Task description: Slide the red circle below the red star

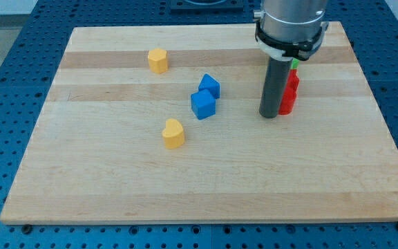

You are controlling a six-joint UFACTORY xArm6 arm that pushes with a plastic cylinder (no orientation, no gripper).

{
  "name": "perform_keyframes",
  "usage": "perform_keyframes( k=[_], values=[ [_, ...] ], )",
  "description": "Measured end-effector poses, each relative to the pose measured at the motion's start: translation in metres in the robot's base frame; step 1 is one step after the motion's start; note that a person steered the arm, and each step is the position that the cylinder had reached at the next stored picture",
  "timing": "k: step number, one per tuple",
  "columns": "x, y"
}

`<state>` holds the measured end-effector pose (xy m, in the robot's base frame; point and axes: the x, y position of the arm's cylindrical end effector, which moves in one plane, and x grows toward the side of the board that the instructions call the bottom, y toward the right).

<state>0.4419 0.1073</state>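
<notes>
Seemingly mid-push: my tip (269,115), a bare rod with no jaws to report, touches the view's left side of two stacked-looking red blocks (289,97), shapes indistinct, a green block (295,63) behind, so placement below the star remains unconfirmed.

Red blocks (290,93) half-hidden behind rod (274,86)
</notes>
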Motion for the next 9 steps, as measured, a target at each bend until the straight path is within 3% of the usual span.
perform_keyframes(
  k=[6,9],
  values=[
    [0.009,0.027],
    [0.009,0.069]
  ],
)
